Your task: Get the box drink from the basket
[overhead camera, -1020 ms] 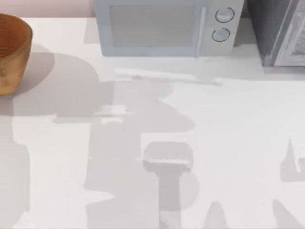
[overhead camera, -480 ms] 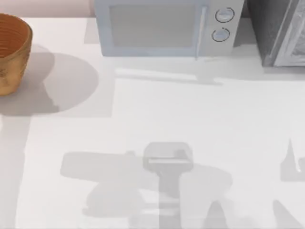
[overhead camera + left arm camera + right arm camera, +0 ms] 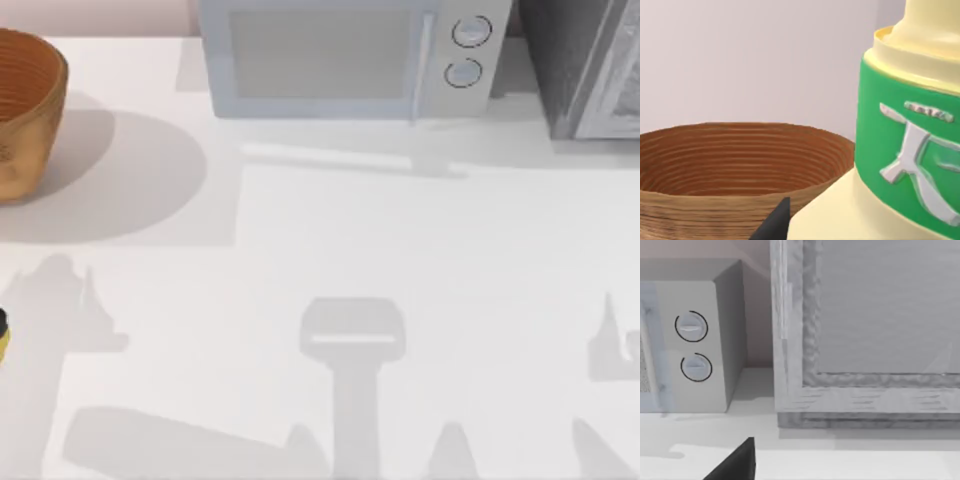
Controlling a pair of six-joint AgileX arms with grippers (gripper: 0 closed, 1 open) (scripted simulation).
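Step in hand: the box drink (image 3: 905,150) is sitting very close before the left wrist camera, with the basket (image 3: 735,175) behind it, so I judge the drink is already lifted out of the basket and is being carried away.

Box drink: in the top view a small yellow and dark piece (image 3: 3,335) is showing at the left edge of the table (image 3: 420,250), nearer the front than the basket (image 3: 25,100); it is probably the drink, but too little is visible to be sure.

Basket: it is standing at the rear left corner of the table, upright, and in the left wrist view its ribbed inside is looking empty as far as it is visible.

Left gripper: one dark fingertip (image 3: 772,225) is showing just beside the drink's lower body. I cannot tell how far the fingers are spread, nor if they are really touching the drink, though its closeness suggests a hold.

Right gripper: a dark fingertip (image 3: 735,465) is pointing toward the microwave (image 3: 685,340) and the grey cabinet (image 3: 865,330) at the rear right of the table; this arm is looking parked.

Next move: it is calling for keeping the drink upright, moving it clear of the basket rim, and setting it down on a free part of the table.
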